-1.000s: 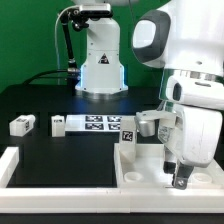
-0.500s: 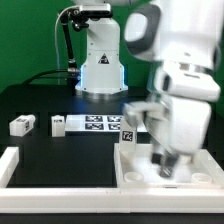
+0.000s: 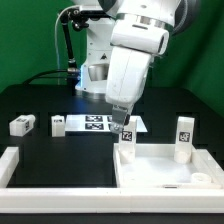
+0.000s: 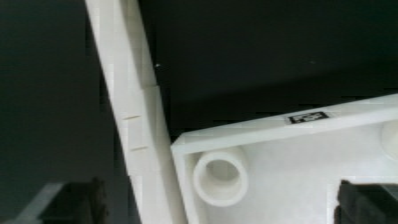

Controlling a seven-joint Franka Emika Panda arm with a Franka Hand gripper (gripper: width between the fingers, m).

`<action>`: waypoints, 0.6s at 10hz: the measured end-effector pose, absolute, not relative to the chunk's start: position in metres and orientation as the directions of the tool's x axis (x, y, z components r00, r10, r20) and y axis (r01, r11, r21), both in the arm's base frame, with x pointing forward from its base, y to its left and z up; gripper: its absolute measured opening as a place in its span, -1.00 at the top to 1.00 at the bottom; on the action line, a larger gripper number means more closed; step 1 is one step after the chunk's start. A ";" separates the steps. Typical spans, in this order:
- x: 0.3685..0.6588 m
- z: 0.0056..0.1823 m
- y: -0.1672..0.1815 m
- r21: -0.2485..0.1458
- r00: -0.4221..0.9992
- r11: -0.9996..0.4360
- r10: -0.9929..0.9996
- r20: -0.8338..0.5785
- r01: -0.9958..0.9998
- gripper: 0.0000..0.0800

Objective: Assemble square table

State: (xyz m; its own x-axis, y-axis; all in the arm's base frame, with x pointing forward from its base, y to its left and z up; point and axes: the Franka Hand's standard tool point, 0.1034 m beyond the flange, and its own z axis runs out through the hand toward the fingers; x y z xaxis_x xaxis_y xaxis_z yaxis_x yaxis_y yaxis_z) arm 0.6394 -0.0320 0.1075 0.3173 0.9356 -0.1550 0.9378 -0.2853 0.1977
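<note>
The white square tabletop (image 3: 165, 172) lies at the exterior view's lower right. One leg block (image 3: 127, 148) stands at its far left corner and another (image 3: 183, 136) at its far right corner. Two loose leg blocks (image 3: 22, 125) (image 3: 58, 124) lie on the black table at the left. My gripper (image 3: 121, 127) hangs just above and in front of the left standing leg. In the wrist view my gripper (image 4: 217, 203) is open and empty, with its dark fingertips (image 4: 71, 203) wide apart. Between them is a tabletop corner (image 4: 302, 160) with an empty round socket (image 4: 222, 176).
The marker board (image 3: 98, 123) lies behind the tabletop, in front of the robot base. A long white rail with upturned ends (image 3: 12, 164) runs along the front and left, and shows beside the tabletop corner in the wrist view (image 4: 134, 110).
The arm has swung from over the tabletop's right side toward the exterior view's left. The leg standing at the far right corner is now uncovered.
</note>
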 end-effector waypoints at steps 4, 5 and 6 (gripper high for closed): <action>0.616 0.102 -0.056 0.185 0.504 -0.479 0.855 -0.123 0.858 -0.62; 0.594 0.104 -0.072 0.169 0.553 -0.532 0.825 -0.118 0.830 -0.62; 0.576 0.105 -0.088 0.154 0.585 -0.567 0.801 -0.124 0.809 -0.62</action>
State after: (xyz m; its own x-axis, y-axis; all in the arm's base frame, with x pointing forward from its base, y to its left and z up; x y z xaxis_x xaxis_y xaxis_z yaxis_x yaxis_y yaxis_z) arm 0.5759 -0.0884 0.1049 0.5854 0.8011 -0.1242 0.8090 -0.5673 0.1541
